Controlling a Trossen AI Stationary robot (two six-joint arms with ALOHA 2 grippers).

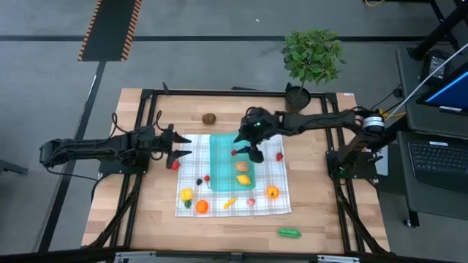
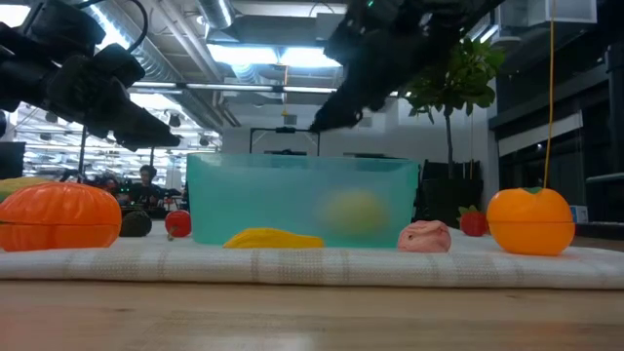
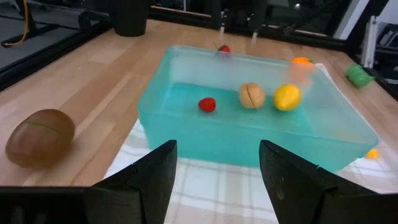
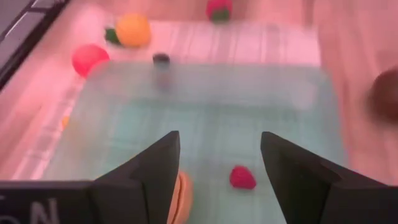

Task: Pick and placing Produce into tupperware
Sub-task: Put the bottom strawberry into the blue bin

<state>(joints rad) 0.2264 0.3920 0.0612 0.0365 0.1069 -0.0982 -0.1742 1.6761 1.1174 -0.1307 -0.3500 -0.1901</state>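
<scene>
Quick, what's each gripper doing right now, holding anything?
Left gripper: open, empty, beside the tupperware.
Right gripper: open, empty, over the tupperware.

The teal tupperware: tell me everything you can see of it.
The tupperware is a shallow, rectangular, lidless container of translucent teal plastic with rounded corners. It sits upright and flat on the white-and-grey checked cloth, towards the cloth's far edge. Inside lie three pieces: a small red fruit, a tan round piece and a yellow lemon-like piece. The right end effector, open and empty, hovers above it; nothing else touches it.
</scene>
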